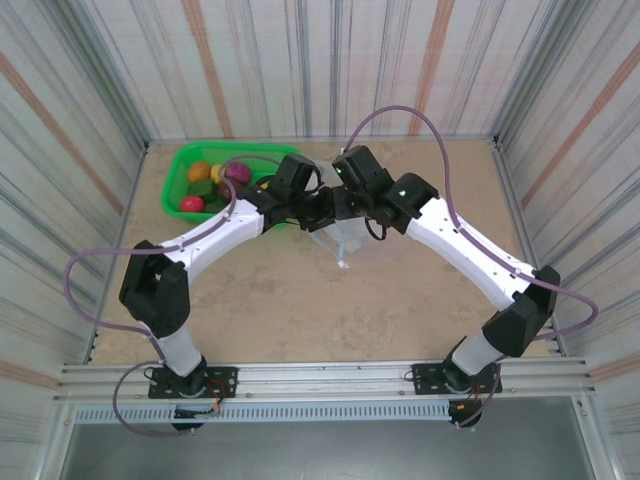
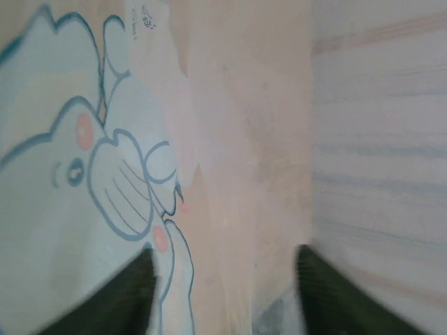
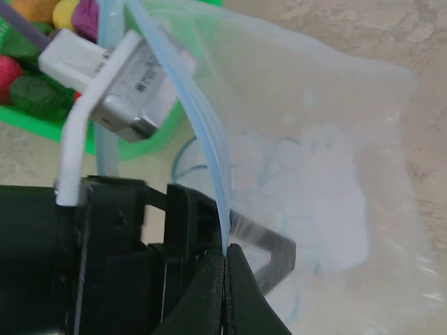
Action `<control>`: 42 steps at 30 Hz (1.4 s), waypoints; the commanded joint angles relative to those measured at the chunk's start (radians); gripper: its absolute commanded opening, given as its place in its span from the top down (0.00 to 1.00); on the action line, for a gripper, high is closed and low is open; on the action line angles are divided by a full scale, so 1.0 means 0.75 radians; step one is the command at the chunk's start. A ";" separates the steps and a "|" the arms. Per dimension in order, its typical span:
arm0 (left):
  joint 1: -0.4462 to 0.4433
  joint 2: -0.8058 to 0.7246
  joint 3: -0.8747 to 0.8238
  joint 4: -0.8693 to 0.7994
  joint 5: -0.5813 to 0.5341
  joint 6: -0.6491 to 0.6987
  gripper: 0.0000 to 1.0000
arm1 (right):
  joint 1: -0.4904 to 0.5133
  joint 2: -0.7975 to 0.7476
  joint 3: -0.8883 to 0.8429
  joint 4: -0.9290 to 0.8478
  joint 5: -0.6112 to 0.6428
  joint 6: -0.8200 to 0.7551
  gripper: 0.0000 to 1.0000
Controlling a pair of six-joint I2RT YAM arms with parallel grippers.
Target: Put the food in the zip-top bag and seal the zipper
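The food [image 1: 200,172] sits heaped in the green basket [image 1: 178,165] at the far left of the bench [image 1: 280,300], none of it bagged yet. Just right of it, the left fingers [image 2: 126,300] stand wide before the printed zip-top bag [image 1: 345,240], probably ready to take hold of its mouth. The right fingers [image 3: 202,300] pinch the zipper [image 3: 213,157], holding the mouth up for loading.

Left end effector [image 2: 227,286], its two dark fingers [image 2: 122,300] blurred and standing wide apart at the bottom edge, faces a clear zip-top bag [image 2: 70,174] printed with a pale blue, pink-cheeked cartoon figure. The beige bench [image 2: 269,132] lies beyond, with a striped wall [image 2: 380,139] at right.
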State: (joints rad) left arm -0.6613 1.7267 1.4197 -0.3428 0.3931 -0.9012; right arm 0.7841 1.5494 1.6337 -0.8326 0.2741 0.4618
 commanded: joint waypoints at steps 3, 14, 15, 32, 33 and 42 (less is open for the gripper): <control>-0.024 -0.034 -0.015 -0.063 -0.112 0.064 0.01 | 0.016 -0.058 -0.007 0.016 -0.005 0.024 1.00; -0.018 -0.024 0.024 -0.332 -0.278 0.171 0.01 | 0.014 -0.015 0.104 -0.160 0.244 -0.099 1.00; -0.022 -0.024 0.027 -0.334 -0.272 0.174 0.01 | 0.015 -0.013 0.114 -0.169 0.250 -0.106 1.00; -0.033 -0.104 0.180 -0.333 -0.058 0.297 0.01 | -0.013 -0.007 0.036 -0.098 0.123 -0.129 1.00; -0.033 -0.117 0.186 -0.329 -0.036 0.312 0.01 | -0.021 -0.009 0.022 -0.088 0.116 -0.129 1.00; 0.013 -0.227 0.073 -0.239 0.152 0.337 0.01 | -0.117 -0.031 -0.041 -0.039 0.087 -0.108 1.00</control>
State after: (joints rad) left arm -0.6731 1.5990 1.5154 -0.5732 0.3985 -0.6724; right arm 0.7151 1.5562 1.6173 -0.8829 0.3580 0.3809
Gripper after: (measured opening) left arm 0.987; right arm 0.049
